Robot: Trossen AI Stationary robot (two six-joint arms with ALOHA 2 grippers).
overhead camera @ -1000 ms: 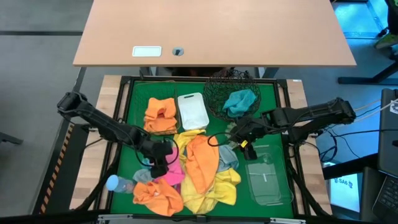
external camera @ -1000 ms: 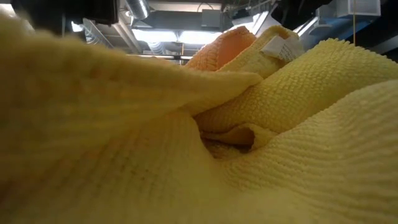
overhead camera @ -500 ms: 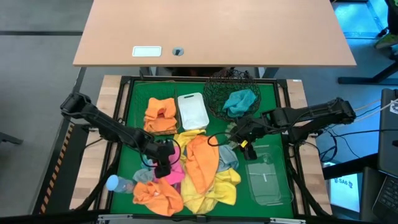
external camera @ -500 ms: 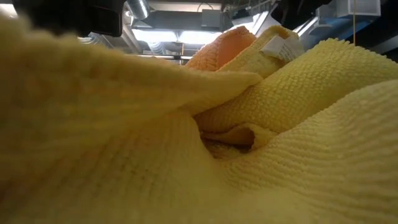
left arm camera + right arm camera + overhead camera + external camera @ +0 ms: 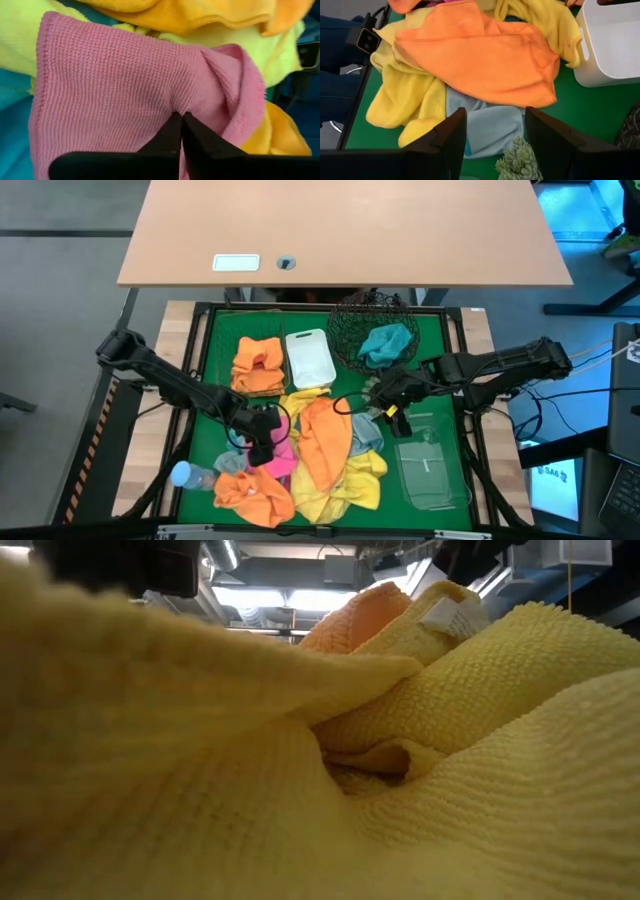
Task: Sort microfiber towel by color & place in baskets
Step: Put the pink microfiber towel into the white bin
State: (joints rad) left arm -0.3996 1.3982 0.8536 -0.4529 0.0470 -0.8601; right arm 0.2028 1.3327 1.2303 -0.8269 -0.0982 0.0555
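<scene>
A pile of microfiber towels lies on the green mat: a pink towel, an orange one, yellow ones and a pale blue one. My left gripper is shut on the pink towel. My right gripper hangs open above the pale blue towel and touches nothing. At the back stand a dark wire-grid basket holding an orange towel, a white tub and a round mesh basket holding a teal towel. A clear tray lies at the near right. My left gripper pinches a raised fold of the pink towel between its two shut fingers. The fingers slant down onto it from the table's left. The rest of the towel lies spread on the pile, with creases running into the pinch.
A clear bottle with a blue cap lies at the near left beside another orange towel. A spiky green plant sits under my right gripper. A yellow towel fills the low view.
My left gripper has dipped a little onto the pink towel and shut on a fold of it. The towels have stayed where they were.
</scene>
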